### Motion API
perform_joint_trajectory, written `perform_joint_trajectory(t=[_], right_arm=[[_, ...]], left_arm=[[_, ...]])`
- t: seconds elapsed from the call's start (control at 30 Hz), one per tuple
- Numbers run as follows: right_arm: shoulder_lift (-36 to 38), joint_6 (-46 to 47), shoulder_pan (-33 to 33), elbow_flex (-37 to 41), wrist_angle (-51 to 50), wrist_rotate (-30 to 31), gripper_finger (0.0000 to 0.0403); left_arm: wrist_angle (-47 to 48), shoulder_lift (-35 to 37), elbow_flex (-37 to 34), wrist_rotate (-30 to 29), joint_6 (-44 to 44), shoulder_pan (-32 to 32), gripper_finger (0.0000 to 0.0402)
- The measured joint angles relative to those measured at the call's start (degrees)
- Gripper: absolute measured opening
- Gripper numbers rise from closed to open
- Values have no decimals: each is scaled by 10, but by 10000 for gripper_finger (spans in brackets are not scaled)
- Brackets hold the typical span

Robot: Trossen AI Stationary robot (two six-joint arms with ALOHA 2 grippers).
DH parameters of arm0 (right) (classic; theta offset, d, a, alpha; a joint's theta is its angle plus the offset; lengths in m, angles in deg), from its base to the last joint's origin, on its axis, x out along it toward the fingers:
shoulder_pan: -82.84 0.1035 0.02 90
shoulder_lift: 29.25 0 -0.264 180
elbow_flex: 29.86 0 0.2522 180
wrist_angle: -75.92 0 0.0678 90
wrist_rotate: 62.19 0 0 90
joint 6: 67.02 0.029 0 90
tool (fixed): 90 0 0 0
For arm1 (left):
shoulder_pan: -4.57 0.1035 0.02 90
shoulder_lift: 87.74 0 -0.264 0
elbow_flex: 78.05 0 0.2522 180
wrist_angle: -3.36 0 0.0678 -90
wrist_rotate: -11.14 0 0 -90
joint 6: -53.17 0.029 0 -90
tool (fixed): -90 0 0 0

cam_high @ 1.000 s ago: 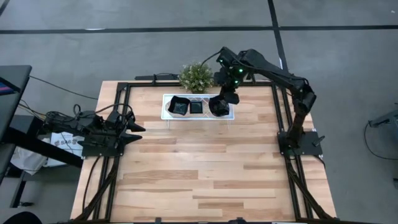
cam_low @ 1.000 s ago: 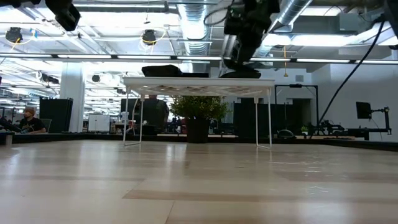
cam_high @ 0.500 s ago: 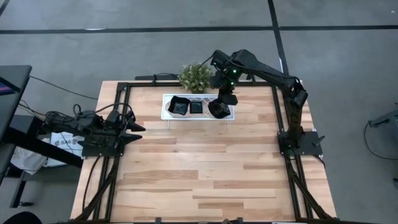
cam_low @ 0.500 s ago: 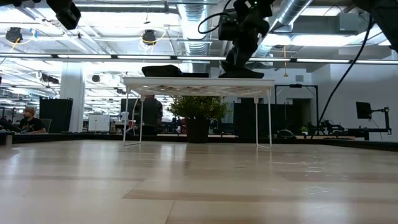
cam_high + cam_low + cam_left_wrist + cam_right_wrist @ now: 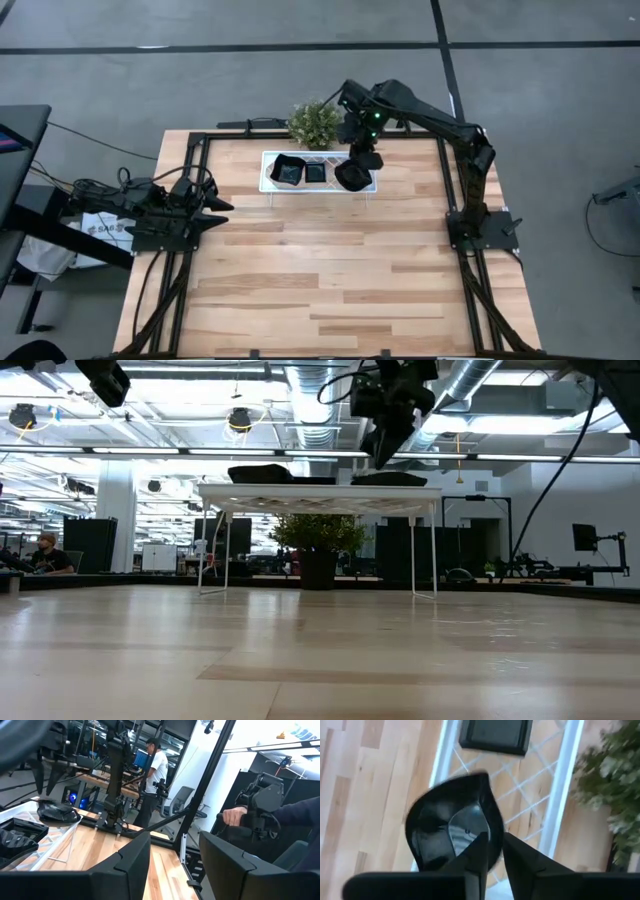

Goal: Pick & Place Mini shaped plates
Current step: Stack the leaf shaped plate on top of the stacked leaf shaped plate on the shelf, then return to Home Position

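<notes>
A white lattice tray [image 5: 268, 172] on thin legs stands at the table's far middle. Three glossy black mini plates rest in it by their bases: a wavy-edged one [image 5: 288, 170], a small square one [image 5: 315, 172] and a rounded one [image 5: 352, 177]. My right gripper [image 5: 361, 159] points steeply down just above the rounded plate [image 5: 445, 827], which lies level on the tray's right end [image 5: 390, 478]. Its fingers stand a narrow gap apart over the plate's rim [image 5: 495, 837]. My left gripper [image 5: 222, 211] waits open at the table's left edge [image 5: 175, 865].
A small green potted plant [image 5: 315, 123] stands just behind the tray. Black frame rails [image 5: 200, 190] run along the table's left, far and right sides. The near half of the wooden table [image 5: 330, 290] is bare. A person [image 5: 155, 765] stands beyond the table.
My right gripper has gone slightly toward the table's left edge and down with the rounded plate. The plate, tilted at the fingertips half a second ago, now lies level on the tray's right end, and the fingertips stand just clear above it.
</notes>
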Motion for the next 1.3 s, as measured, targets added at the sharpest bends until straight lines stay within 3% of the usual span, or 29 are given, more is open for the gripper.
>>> perform_joint_trajectory(t=[0.23,0.4,0.57,0.7,0.87,1.0,1.13,1.3], right_arm=[[0,6,5,-56,2,10,84],[0,71,4,-123,-30,12,91],[16,126,1,-149,-79,12,61],[50,145,-3,-149,-84,12,12],[109,176,-4,-139,-71,24,8],[185,205,0,-19,3,16,3],[298,259,28,197,166,12,2],[439,357,73,440,380,16,3]], left_arm=[[-1,0,0,0,0,0,172],[-3,0,0,0,4,0,172],[-3,1,0,45,81,0,172],[-1,1,0,76,72,0,172],[22,12,0,79,78,0,172],[31,54,-19,79,82,0,172],[28,115,-52,79,77,0,172],[28,100,-72,78,74,0,172]])
